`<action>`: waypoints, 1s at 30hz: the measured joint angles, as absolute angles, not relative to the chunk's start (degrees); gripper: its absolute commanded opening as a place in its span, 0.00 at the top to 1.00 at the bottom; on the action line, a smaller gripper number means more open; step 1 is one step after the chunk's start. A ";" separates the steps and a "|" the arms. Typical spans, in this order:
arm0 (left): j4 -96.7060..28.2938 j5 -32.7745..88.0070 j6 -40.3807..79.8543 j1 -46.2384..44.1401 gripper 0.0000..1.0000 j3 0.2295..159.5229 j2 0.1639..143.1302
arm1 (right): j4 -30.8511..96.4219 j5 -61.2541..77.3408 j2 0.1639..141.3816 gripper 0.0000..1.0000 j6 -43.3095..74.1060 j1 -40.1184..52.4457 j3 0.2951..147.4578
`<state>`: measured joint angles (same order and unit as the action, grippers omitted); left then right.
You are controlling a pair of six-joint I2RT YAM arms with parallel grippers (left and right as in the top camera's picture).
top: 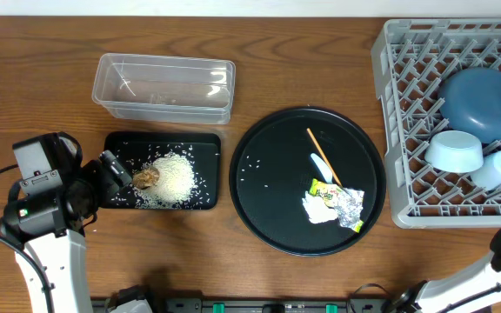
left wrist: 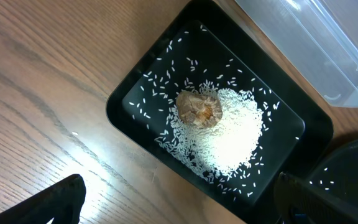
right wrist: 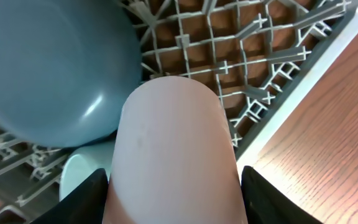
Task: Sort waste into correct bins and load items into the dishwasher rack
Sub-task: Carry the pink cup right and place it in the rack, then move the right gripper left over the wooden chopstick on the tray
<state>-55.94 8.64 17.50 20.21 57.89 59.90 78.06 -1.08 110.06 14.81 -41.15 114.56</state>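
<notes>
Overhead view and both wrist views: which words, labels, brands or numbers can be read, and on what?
No text can be read anywhere.
On the yellow-green wrapper lying on the round black tray, any print is too small and blurred to read.
On the white cup and the clear plastic rectangular tub, no marks are visible.

Brown wooden table (top: 24, 87) with fine grain and a soft sheen, clear plastic rectangular tub (top: 163, 113) — glossy, shallow black rectangular tray (left wrist: 124, 102) of shiny plastic, big grey plastic rack (top: 388, 122) — matt, crumpled silver foil (top: 351, 205) glinting, smooth white cup (right wrist: 173, 155).
</notes>
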 measured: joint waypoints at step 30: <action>-55.94 8.64 17.50 20.21 0.02 57.89 59.90 | 75.64 0.05 116.55 0.08 11.77 -41.30 114.26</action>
